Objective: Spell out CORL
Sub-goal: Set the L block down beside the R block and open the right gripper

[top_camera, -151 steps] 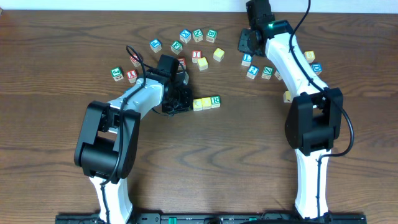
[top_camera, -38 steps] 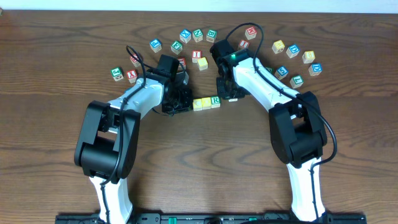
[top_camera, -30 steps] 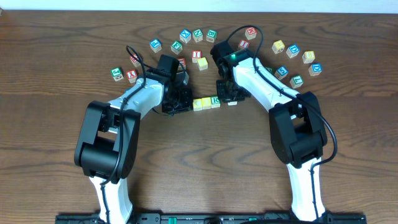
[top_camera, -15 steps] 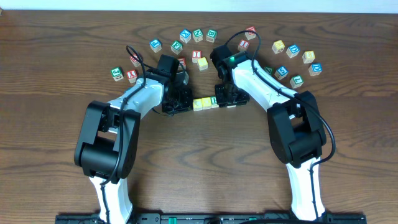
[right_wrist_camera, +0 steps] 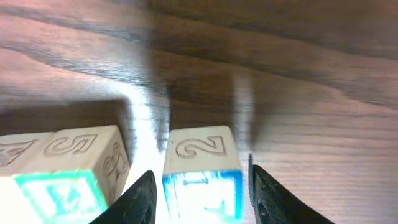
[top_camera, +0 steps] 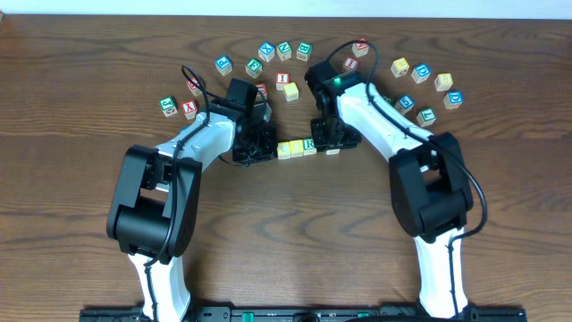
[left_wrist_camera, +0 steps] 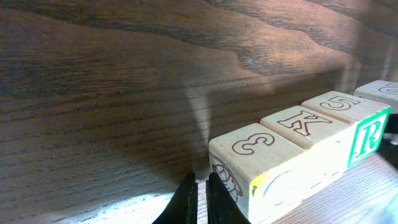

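My left claw [left_wrist_camera: 199,194] is resting shut and empty at the 9 o'clock end of the row, tips just beside the first yellow cube [left_wrist_camera: 261,165]. Running toward 3 o'clock, the second yellow cube [left_wrist_camera: 305,124] and the R cube [left_wrist_camera: 368,134] are sitting face to face. My right claw [right_wrist_camera: 203,198] is standing slack around the L cube [right_wrist_camera: 202,165], jaws apart with a sliver of light on either side; a second ago they were pinching it. I am judging the L delivered: it is resting at the row's 3 o'clock end, just beside the R, with a narrow gap remaining. Five seconds ago this arm was reaching among the loose cubes [top_camera: 421,72] at 1 o'clock, and the row was ending at R. I am taking the yellow pair for C and O, though their letters are too small to read. Closing the gap and lifting clear appear outstanding
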